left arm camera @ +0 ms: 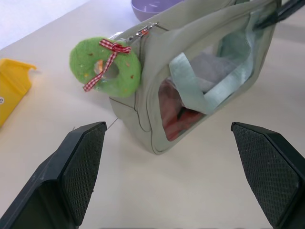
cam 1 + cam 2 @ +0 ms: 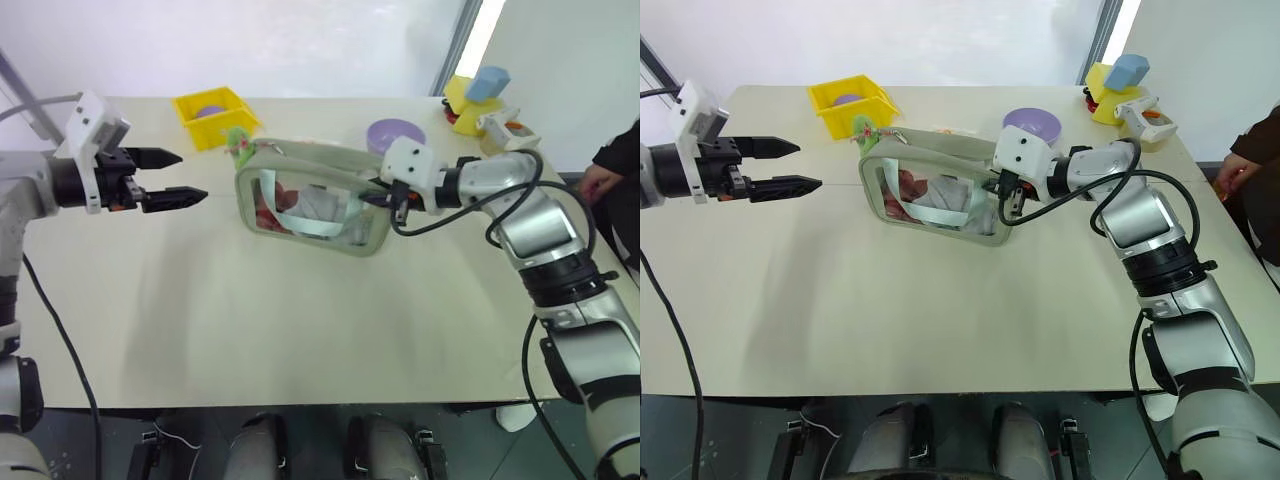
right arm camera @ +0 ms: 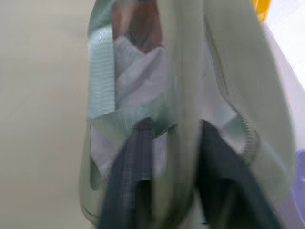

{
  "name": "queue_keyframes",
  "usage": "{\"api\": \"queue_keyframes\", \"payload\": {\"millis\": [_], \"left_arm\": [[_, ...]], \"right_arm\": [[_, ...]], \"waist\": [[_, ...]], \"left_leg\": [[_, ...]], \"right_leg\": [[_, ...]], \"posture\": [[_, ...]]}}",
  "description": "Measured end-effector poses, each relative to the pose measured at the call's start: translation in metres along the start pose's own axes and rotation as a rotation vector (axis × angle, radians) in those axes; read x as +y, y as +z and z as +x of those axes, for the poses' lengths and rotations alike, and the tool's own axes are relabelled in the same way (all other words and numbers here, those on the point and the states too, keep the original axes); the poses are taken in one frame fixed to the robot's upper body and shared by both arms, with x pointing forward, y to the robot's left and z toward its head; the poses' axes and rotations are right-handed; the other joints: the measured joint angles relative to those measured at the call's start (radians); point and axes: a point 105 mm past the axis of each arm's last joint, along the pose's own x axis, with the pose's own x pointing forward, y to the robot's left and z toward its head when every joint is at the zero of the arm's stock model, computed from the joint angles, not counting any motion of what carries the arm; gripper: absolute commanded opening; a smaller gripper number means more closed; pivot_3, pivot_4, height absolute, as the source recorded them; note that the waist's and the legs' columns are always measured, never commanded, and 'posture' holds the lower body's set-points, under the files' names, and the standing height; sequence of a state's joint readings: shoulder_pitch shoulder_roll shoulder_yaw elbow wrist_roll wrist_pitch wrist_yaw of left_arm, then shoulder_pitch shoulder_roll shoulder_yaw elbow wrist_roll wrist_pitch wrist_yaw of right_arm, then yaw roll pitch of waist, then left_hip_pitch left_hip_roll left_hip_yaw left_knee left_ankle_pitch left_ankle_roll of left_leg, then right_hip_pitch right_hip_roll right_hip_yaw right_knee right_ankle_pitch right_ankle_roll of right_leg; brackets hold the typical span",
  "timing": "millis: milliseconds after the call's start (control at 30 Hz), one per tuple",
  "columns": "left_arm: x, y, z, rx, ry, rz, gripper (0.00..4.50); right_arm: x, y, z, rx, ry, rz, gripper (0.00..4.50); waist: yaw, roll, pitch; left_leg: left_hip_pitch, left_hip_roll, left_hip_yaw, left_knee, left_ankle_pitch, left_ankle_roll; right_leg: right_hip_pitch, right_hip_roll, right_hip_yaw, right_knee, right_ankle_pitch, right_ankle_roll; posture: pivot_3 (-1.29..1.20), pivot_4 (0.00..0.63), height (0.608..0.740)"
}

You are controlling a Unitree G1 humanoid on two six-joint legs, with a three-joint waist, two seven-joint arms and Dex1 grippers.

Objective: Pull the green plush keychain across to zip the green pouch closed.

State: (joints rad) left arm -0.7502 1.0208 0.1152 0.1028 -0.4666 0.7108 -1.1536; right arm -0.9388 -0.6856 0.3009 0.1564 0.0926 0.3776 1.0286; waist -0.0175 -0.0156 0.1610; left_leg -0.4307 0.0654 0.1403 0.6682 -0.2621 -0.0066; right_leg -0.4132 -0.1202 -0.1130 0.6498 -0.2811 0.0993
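The green pouch [image 2: 310, 205] stands on the table, its clear window showing white and red contents. At the pouch's left top corner hangs the green plush keychain [image 1: 106, 67], a fuzzy ring with a red checked ribbon, fixed to the zipper pull. My left gripper [image 2: 190, 177] hovers open to the left of the keychain, apart from it. At the pouch's right end my right gripper [image 2: 385, 195] is shut on the pouch's edge, and one of its fingers [image 3: 126, 181] lies against the window side.
A yellow bin [image 2: 215, 115] sits behind the keychain. Behind the pouch's right end is a purple bowl [image 2: 395, 133]. Yellow and blue toys [image 2: 475, 95] stand at the far right corner. A person's hand [image 2: 600, 180] rests past the table's right edge.
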Motion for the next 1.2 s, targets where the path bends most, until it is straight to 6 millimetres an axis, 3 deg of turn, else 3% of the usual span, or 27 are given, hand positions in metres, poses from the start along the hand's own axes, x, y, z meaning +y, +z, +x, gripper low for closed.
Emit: {"api": "queue_keyframes", "payload": {"millis": [100,233,300,367,567,967,1067,1100,1200], "left_arm": [[0.001,-0.004,-0.004,0.002,0.012,-0.012,4.50],[0.000,-0.004,-0.005,0.004,0.013,-0.006,4.50],[-0.001,-0.003,-0.004,0.003,0.011,-0.001,4.50],[-0.001,-0.002,-0.004,0.002,0.011,0.001,4.50],[-0.003,0.000,-0.004,-0.002,0.006,0.013,4.50],[-0.005,-0.002,-0.008,-0.008,0.027,0.005,4.50],[-0.005,-0.003,-0.009,-0.008,0.033,0.003,4.50],[-0.004,-0.003,-0.009,-0.007,0.035,0.004,4.50],[-0.004,-0.002,-0.010,-0.005,0.041,0.005,4.50]], "right_arm": [[-0.011,0.014,-0.009,-0.035,-0.005,0.061,1.59],[-0.033,0.060,-0.025,-0.136,-0.045,0.070,1.59],[-0.033,0.078,-0.022,-0.183,-0.035,0.070,1.59],[-0.026,0.085,-0.009,-0.199,-0.006,0.095,1.59],[-0.009,0.077,0.026,-0.129,0.040,0.104,1.59],[-0.004,0.058,0.038,-0.040,0.052,0.062,1.59],[-0.001,0.060,0.040,-0.053,0.069,0.056,0.70],[-0.001,0.060,0.041,-0.058,0.071,0.056,0.20],[-0.001,0.061,0.042,-0.075,0.082,0.050,0.09]], "waist": [[0.002,0.000,0.000],[0.001,0.000,0.000],[0.000,0.000,0.000],[0.000,0.000,0.000],[0.006,0.000,0.000],[-0.002,0.000,0.000],[-0.001,0.000,0.000],[-0.001,0.000,0.000],[-0.002,0.000,0.000]], "left_leg": [[0.000,0.000,0.000,0.000,0.000,0.000],[0.000,0.000,0.000,0.000,0.000,0.000],[0.000,0.000,0.000,0.000,0.000,0.000],[0.000,0.000,0.000,0.000,0.000,0.000],[-0.001,0.000,0.000,0.000,0.000,0.000],[-0.001,0.000,0.000,0.000,0.000,0.000],[-0.001,0.000,0.000,0.000,0.000,0.000],[-0.001,0.000,0.000,0.000,0.000,0.000],[-0.001,0.000,0.000,0.000,0.000,0.000]], "right_leg": [[0.000,0.000,0.000,0.000,0.000,0.000],[0.000,0.000,0.000,0.000,0.000,0.000],[0.000,0.000,0.000,0.000,0.000,0.000],[0.000,0.000,0.000,0.000,0.000,0.000],[0.000,0.000,0.000,0.000,0.000,0.000],[-0.001,0.000,0.000,0.001,0.000,0.000],[-0.001,0.000,0.000,0.001,0.000,0.000],[-0.001,0.000,0.000,0.001,0.000,0.000],[-0.001,0.000,0.000,0.001,0.000,0.000]], "posture": [[0.00,0.150,0.739],[0.00,0.150,0.739],[0.00,0.150,0.739],[0.00,0.150,0.739],[0.00,0.150,0.739],[0.00,0.150,0.739],[0.00,0.150,0.739],[0.00,0.150,0.739],[0.00,0.150,0.739]]}}
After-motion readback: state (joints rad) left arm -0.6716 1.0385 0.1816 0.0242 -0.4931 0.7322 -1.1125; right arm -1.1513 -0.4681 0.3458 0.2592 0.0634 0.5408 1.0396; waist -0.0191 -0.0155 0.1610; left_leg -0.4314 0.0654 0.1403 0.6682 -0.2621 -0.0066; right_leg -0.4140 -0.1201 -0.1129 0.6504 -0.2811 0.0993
